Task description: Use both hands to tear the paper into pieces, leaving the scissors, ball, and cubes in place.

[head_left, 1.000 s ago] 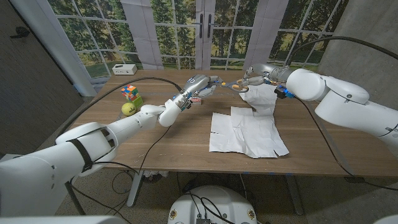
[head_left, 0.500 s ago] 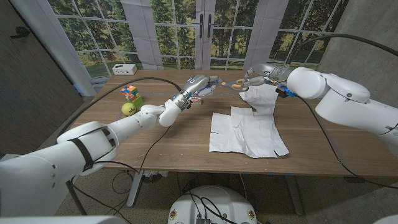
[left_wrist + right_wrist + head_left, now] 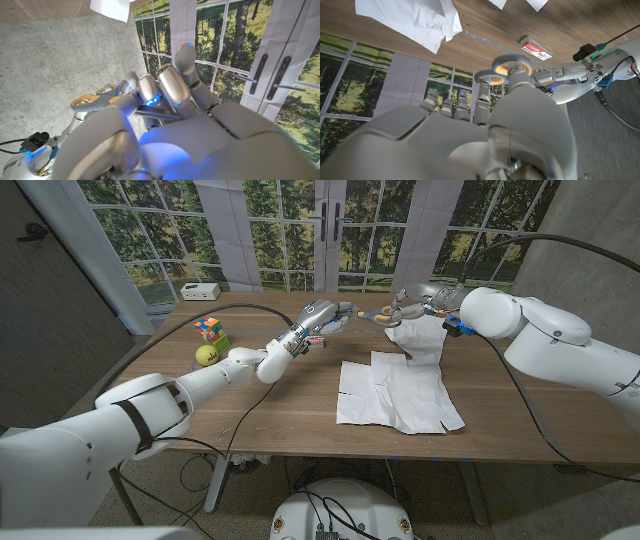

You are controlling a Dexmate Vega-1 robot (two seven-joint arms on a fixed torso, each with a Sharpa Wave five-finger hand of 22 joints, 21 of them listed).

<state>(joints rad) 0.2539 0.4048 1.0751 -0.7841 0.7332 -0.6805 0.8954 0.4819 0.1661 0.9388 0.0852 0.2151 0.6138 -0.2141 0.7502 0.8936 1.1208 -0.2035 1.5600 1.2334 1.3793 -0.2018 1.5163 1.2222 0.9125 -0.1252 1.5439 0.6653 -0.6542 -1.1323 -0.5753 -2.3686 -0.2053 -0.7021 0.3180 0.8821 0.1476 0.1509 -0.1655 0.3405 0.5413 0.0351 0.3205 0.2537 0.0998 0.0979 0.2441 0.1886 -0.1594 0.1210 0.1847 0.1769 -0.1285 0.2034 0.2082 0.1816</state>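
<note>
Paper (image 3: pixel 398 390) is lying torn on the worktop (image 3: pixel 280 395) just beneath both raised hands, the left hand (image 3: pixel 318 318) gripping scissors and the right hand (image 3: pixel 408 304) hovering loosely open-fingered, gripping nothing.

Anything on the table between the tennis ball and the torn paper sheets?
In the head view, only the left arm crosses above that stretch; the wood between the ball and the paper holds a small red-and-white box.

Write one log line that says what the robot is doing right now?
left hand: raised at far table edge, holding scissors | right hand: raised near scissors, grip unclear | paper: torn pieces on table | ball, cubes: in place
</note>
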